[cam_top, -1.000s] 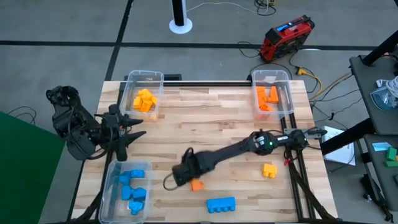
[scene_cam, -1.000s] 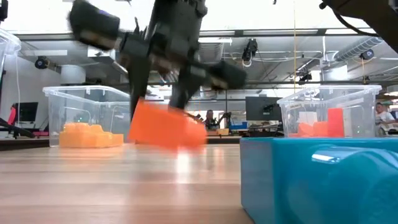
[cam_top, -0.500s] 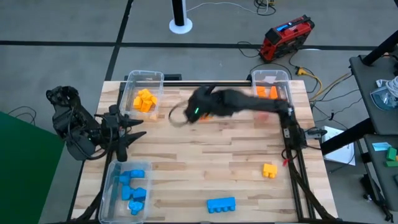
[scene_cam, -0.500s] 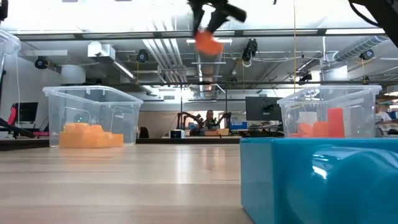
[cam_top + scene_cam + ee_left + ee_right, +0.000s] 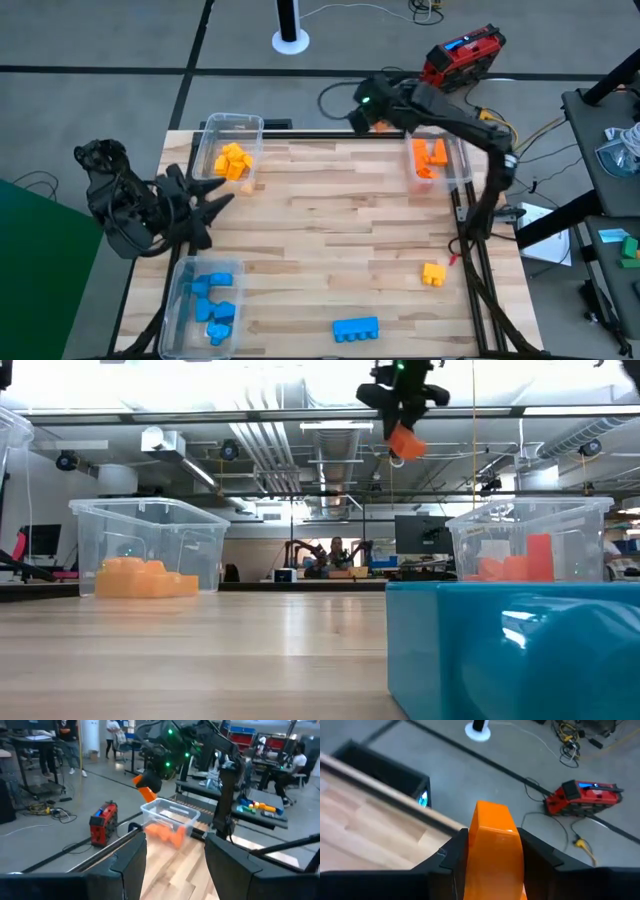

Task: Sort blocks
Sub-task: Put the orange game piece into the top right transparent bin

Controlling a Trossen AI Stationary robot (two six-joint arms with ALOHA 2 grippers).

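The left gripper (image 5: 205, 205) waits at the table's (image 5: 340, 250) left edge, fingers spread apart, between the bin of yellow blocks (image 5: 233, 160) and the bin of blue blocks (image 5: 211, 298). A blue block (image 5: 355, 328) and a yellow block (image 5: 433, 273) lie loose on the wood. The right gripper (image 5: 372, 115) hangs high past the far edge, clamped on an orange block (image 5: 494, 845) (near the bin of orange blocks (image 5: 431, 158)).
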